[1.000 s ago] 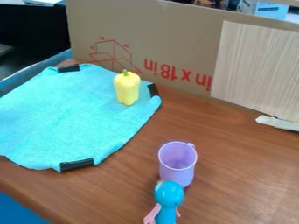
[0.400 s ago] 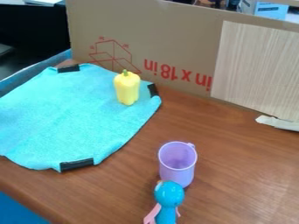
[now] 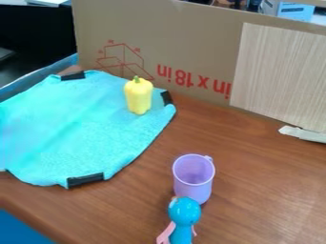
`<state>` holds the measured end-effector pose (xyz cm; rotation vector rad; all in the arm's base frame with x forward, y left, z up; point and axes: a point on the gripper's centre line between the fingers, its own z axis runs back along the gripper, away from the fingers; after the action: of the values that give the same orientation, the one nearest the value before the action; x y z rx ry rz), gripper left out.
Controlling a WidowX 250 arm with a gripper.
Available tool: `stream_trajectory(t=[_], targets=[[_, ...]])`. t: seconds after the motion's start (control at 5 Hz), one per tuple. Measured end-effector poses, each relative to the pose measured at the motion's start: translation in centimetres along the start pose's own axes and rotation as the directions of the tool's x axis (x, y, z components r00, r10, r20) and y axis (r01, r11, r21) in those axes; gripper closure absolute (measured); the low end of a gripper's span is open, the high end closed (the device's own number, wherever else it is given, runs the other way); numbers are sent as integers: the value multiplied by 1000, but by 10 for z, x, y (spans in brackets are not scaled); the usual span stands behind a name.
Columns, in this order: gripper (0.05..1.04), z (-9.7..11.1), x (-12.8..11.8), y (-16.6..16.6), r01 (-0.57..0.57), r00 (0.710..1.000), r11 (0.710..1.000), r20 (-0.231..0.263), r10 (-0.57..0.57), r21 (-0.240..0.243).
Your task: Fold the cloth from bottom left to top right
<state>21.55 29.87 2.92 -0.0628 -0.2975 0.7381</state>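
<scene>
Fuzzy turq. cloth [image 3: 83, 128] w/ blk strips [image 3: 85, 179] lies unfolded on wood-grain surface [image 3: 255, 186], L side of frame, smooth yel. pepper [image 3: 138, 96] atop, red-printed cardboard [image 3: 185, 43] behind; can't tell tool's state.

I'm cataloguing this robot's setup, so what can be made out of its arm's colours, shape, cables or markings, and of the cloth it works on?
I can't tell the arm's colours, shape, cables or markings from this. The cloth is bright turquoise, with rounded edges and black strips at several places along them.
</scene>
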Motion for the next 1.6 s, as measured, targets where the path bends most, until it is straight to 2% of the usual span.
stream_trajectory(t=[0.2,0.6,0.8,1.0,1.2,1.4,1.6], targets=[[1015,11,-2,-8,-2,1000,1000,-22,2,-31],[1030,42,15,-32,-54,998,996,-36,52,-71],[1031,58,22,-63,-97,995,995,4,97,-28],[1031,59,17,-93,-116,992,993,-51,115,-22],[1031,63,21,-126,-134,989,990,-66,131,-41],[1031,77,30,-161,-144,988,986,-69,139,-85],[1031,78,37,-185,-168,983,981,-88,160,-96]])
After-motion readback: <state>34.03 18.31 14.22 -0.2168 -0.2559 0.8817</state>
